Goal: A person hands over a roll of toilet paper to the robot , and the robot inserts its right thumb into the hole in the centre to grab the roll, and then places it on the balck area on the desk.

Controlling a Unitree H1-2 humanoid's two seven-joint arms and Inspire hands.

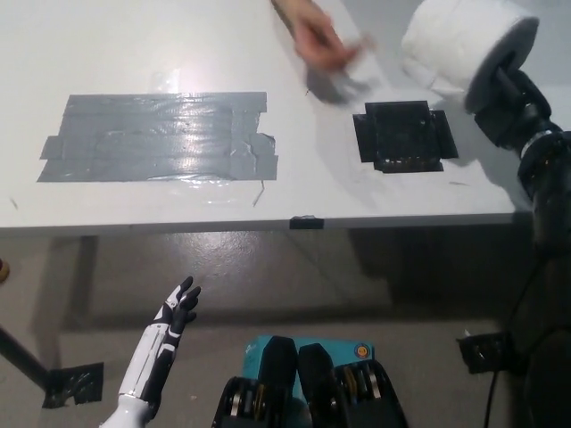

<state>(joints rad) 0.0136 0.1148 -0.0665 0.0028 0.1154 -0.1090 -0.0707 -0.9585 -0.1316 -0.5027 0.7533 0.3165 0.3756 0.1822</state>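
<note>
- We are holding the toilet paper roll (459, 45) on our black right hand (510, 94), at the upper right of the head view; the hand is pressing into the roll's end where the centre hole is facing us, so it is clamped on the roll (the fingers themselves are mostly hidden behind the paper).
- The roll is hanging in the air above the far right part of the white tabletop (161, 53), tilted, touching nothing but our hand.
- The black area (403, 135) is lying flat on the tabletop, below and a little to the left of the roll in the picture, with nothing resting on it.
- A person's hand (323, 45) is showing blurred over the tabletop near the top edge, apart from the roll and just beyond the black area.
- A wide patch of grey tape (156, 138) is lying on the tabletop's left part, well apart from the black area.
- Our white left hand (176, 306) is resting low at the lower left, below the tabletop's near edge, its fingers spread and holding nothing.
</note>
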